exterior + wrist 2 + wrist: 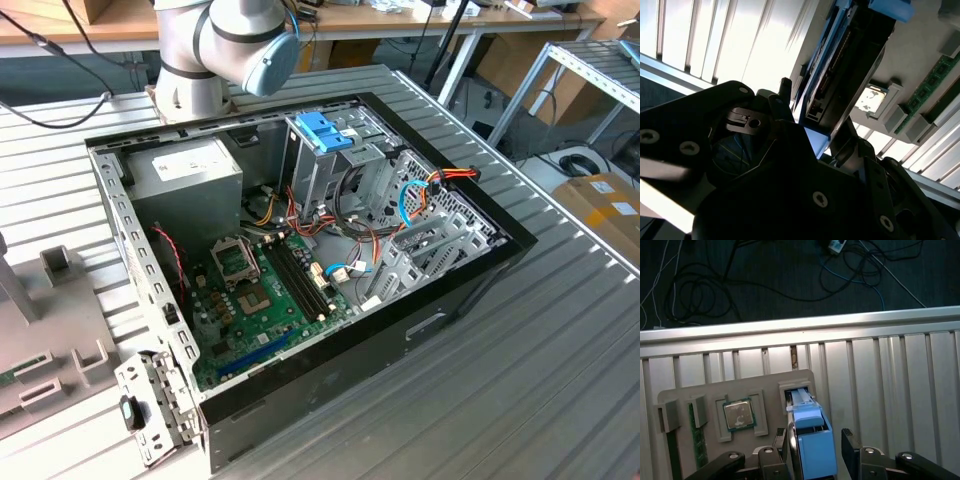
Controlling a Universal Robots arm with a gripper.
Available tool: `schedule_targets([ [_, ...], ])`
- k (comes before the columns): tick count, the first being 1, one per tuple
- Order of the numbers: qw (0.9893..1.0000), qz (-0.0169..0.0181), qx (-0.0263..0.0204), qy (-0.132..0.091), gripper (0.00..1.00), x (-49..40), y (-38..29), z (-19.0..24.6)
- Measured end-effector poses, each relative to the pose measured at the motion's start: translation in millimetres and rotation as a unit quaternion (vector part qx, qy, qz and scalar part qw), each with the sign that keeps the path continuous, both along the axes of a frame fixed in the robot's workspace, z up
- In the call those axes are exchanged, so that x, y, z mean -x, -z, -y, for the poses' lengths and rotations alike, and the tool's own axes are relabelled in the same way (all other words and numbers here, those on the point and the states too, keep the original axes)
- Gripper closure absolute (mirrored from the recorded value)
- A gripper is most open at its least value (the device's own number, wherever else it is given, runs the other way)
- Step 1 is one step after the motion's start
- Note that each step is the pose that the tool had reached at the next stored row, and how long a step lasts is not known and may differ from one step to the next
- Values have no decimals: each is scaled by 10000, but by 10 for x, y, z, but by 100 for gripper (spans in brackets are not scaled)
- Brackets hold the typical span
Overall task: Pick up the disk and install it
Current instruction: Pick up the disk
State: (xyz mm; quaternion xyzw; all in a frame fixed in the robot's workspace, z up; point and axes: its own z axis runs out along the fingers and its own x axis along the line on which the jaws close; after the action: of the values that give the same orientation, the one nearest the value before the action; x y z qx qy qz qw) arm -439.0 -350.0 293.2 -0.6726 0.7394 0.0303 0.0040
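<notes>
While the disk (811, 416) stands on edge in a slot of the grey tray (740, 386), near a chip (738, 414), the gripper (814, 434) straddles it with fingers (849, 440) apart, one at each broad face, not clamped. It looks a stiff, dense metal block, probably heavy for its size, with smooth sides that could slip. The flat faces seem the safest hold. Its blue frame likely flexes, and the connector edge (826, 82) looks fragile.
</notes>
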Motion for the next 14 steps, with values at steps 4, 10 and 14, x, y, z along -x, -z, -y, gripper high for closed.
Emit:
schedule_targets([
  [4,10000,1,-1,0,45,3,13,0],
  [10,10000,1,-1,0,45,40,28,0],
  [14,10000,1,-1,0,45,43,32,0],
])
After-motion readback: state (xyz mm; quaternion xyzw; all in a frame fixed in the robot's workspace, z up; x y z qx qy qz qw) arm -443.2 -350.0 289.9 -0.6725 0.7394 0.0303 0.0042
